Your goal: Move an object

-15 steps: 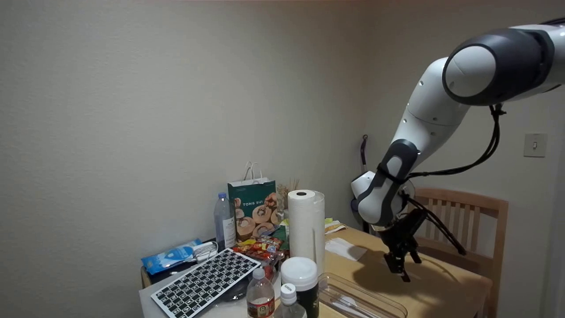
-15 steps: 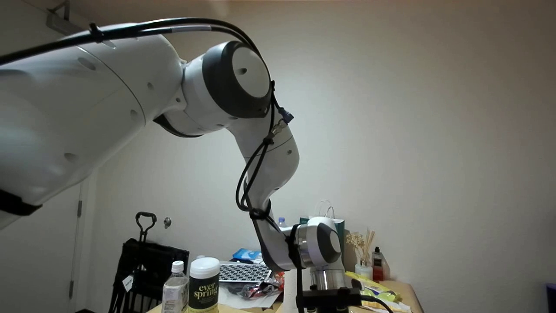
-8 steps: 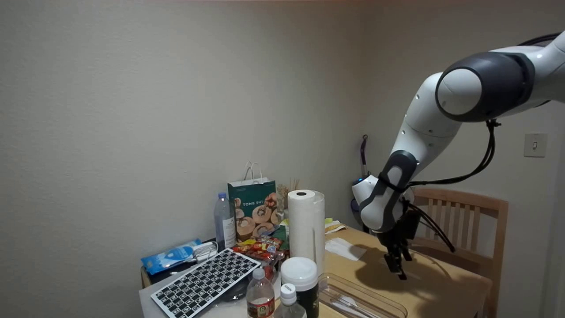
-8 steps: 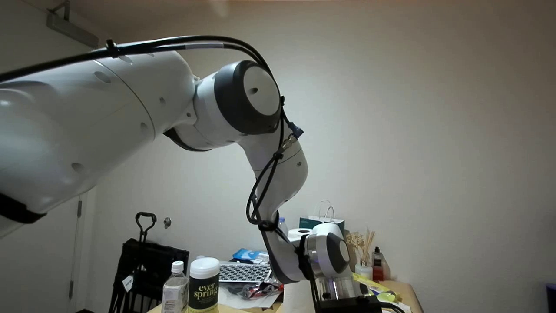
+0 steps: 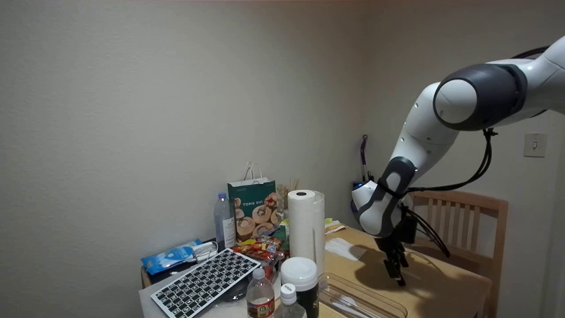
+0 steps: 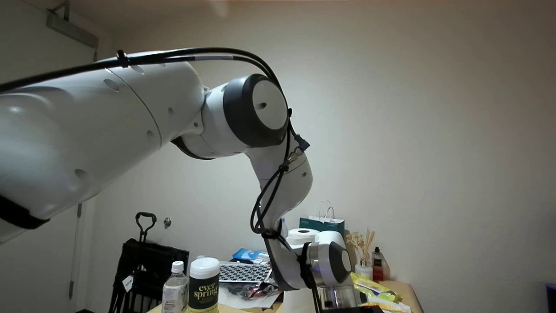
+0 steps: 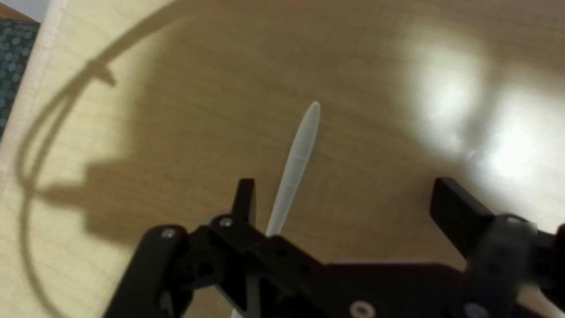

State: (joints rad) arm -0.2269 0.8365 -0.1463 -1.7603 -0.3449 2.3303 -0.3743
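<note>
Logged in wrist view: one slender, whitish piece (image 7: 293, 172), straight, narrowing to a rounded tip, with faint lines across it partway. Cannot tell exact kind. Lying on the light wood tabletop (image 7: 375, 115) at a slant, pointing far and slightly right with the tip, running near and left. Framed between the fingers (image 7: 242, 201) of the gripper (image 7: 344, 194), close beside one and well apart from the other. Hidden behind the gripper over the near part.
</note>
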